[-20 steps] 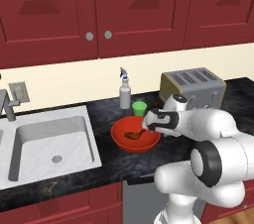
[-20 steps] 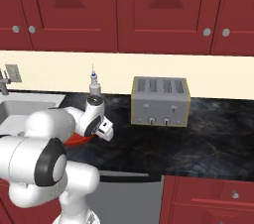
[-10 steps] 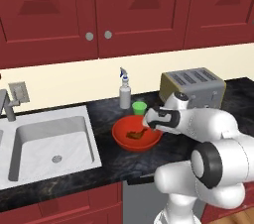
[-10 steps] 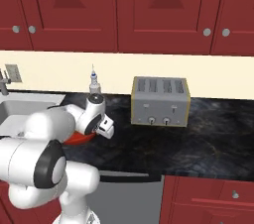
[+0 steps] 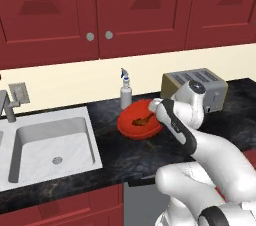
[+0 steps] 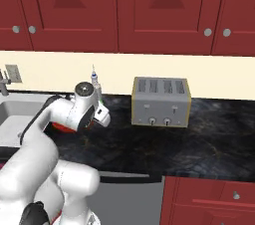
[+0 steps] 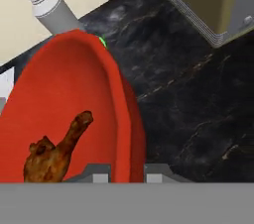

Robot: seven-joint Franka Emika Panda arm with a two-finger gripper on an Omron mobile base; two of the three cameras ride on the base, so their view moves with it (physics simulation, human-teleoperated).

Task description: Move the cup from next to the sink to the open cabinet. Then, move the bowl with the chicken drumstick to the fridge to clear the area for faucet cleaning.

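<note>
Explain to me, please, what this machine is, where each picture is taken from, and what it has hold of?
It is a white robot arm on a driving base in a simulated kitchen. Two pictures come from cameras on the base, behind the arm to its left and right; the third looks along its hand. On the dark counter stand a toaster and a spray bottle; a red bowl holding a chicken drumstick is held above it, beside the sink. The pincer straddles the bowl's rim, one finger inside, one outside, apparently closed on it.

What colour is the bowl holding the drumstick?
Red; the bowl shows best in the hand view.
</note>
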